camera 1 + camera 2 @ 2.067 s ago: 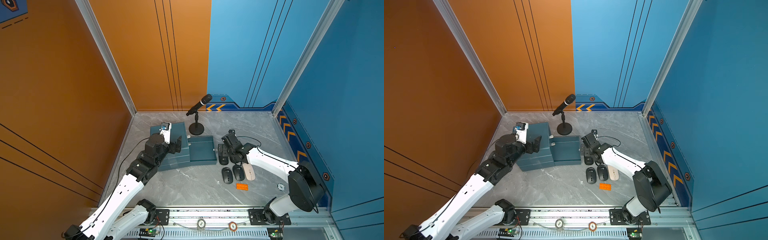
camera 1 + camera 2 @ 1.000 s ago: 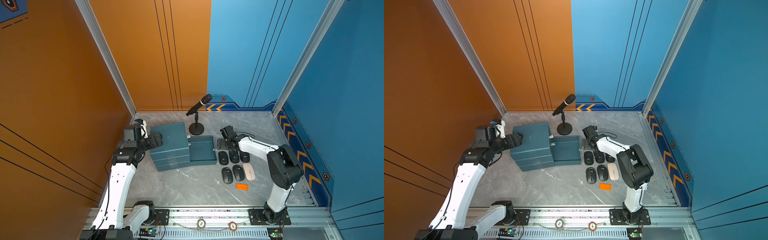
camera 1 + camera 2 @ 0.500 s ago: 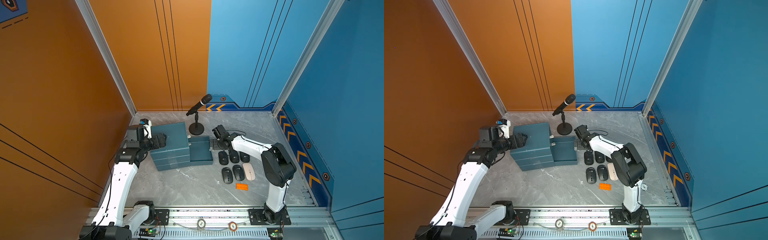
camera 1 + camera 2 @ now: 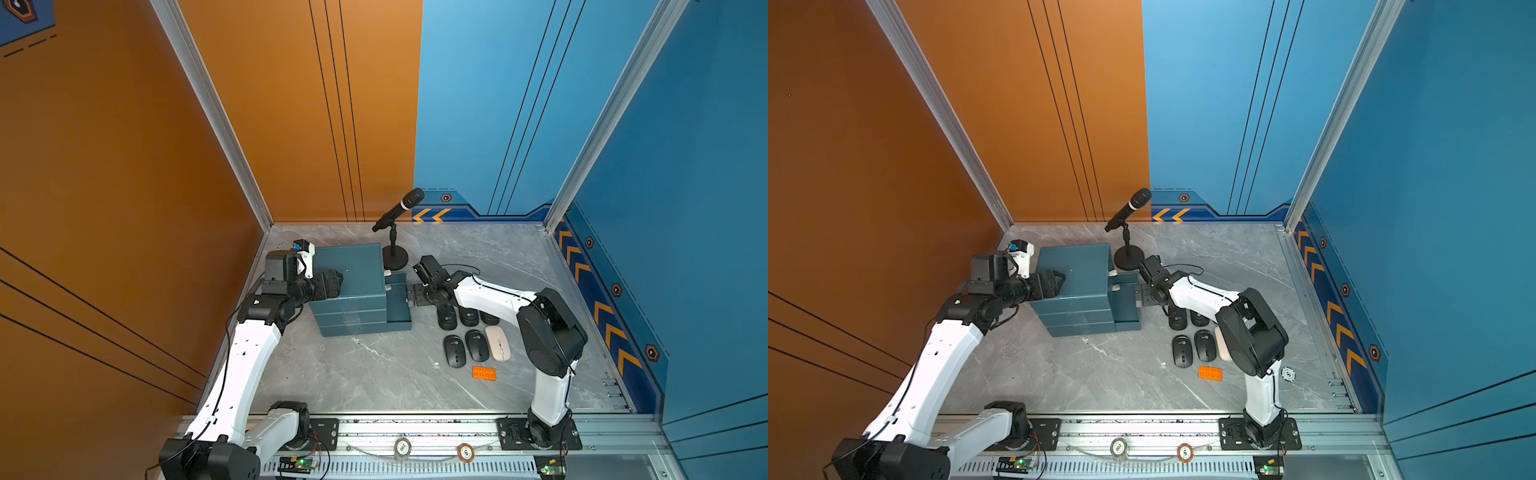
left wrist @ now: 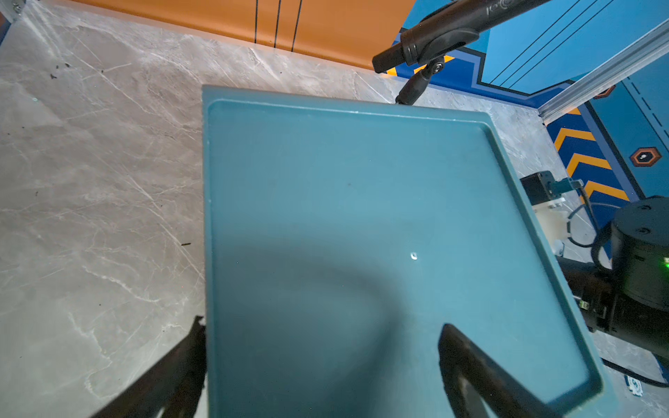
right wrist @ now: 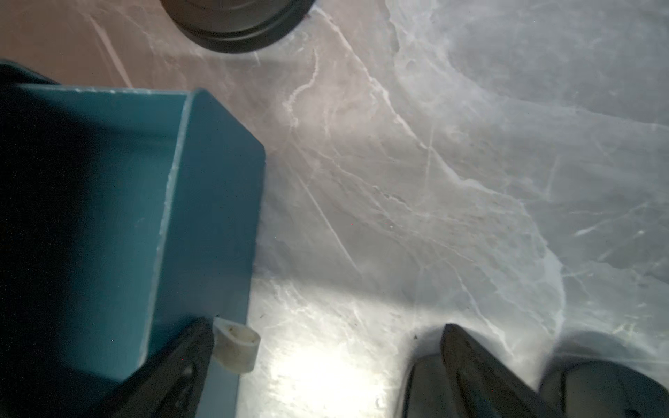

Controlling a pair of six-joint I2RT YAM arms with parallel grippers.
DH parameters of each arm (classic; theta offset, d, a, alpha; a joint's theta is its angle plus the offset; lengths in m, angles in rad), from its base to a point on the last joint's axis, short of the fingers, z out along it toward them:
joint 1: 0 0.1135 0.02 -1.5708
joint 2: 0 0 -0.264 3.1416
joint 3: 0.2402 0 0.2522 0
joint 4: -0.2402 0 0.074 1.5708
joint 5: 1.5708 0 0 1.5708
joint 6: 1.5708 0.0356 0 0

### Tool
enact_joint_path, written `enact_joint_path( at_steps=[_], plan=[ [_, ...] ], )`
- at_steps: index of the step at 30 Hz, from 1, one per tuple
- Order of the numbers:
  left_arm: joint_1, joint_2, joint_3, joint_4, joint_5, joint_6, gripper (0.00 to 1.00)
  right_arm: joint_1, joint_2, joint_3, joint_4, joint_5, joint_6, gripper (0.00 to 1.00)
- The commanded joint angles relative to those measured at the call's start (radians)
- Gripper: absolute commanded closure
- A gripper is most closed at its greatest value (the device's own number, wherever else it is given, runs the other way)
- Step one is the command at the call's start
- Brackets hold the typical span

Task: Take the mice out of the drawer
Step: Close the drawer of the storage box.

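**Bench [image 4: 365, 374] from above; 12 o'clock is the far wall.** The teal cabinet [image 4: 353, 274] stands left of centre, with one drawer [image 4: 400, 305] drawn out toward 3 o'clock. In the right wrist view the drawer's inside is deep shadow, so its contents cannot be made out.

The mice [image 4: 476, 345] are all outside the drawer. They lie on the bench at 4 o'clock from the cabinet, in two rows of three. The near row holds two black ones and the cream mouse [image 4: 497, 348].

In a top view the right arm [image 4: 490, 295] crosses the far row and covers the far ends of those three. In a top view the arm's elbow hides the third far-row mouse and leaves only a sliver of the cream mouse [image 4: 1222, 350].

The right claw [image 4: 410, 296] is released, spread wide at the drawer's 3 o'clock end. One finger [image 6: 173, 365] lies just beside the pale handle [image 6: 235, 343]; contact cannot be judged. The other finger lies over a black mouse cut off by the frame.

The left claw [image 4: 337, 281] is released at the cabinet's 9 o'clock edge. One finger [image 5: 470, 362] is over the top and the other is beside the side wall. Both are cropped, and whether they press on the cabinet is unclear.

The microphone [image 4: 397, 210] stands at 1 o'clock from the cabinet. The orange plate [image 4: 484, 372] lies at 6 o'clock from the near row.
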Motion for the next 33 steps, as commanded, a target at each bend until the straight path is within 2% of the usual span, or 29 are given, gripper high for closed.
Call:
enact_joint_path(
  at_steps=[1,18,33],
  plan=[
    [-0.025,-0.002,-0.013,0.009,0.043,0.017,0.02,0.013,0.022,-0.012,0.068,-0.032,0.036,0.0],
    [-0.027,0.003,-0.029,0.024,0.057,0.024,0.02,0.106,0.027,-0.014,0.12,-0.081,0.071,0.0],
    [-0.067,0.003,-0.033,0.024,0.085,0.032,0.02,0.108,0.009,-0.07,0.205,-0.143,0.088,0.0]
  ],
)
